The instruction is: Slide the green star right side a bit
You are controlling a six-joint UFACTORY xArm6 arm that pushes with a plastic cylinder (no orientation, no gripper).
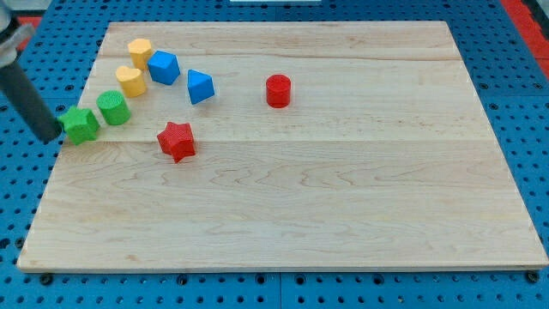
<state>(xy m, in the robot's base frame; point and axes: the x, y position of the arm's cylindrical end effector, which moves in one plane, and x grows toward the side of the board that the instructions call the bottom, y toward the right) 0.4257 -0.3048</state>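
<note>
The green star (81,125) lies at the left edge of the wooden board (343,197). My tip (52,137) is just left of the green star, touching or nearly touching its left side; the dark rod rises from there toward the view's upper left. A green cylinder (113,108) sits close to the star's upper right.
A yellow block (130,81) and another yellow block (140,51) sit above the green ones. Two blue blocks (163,67) (200,87) lie right of them. A red star (177,141) is at centre left and a red cylinder (278,90) near the middle top.
</note>
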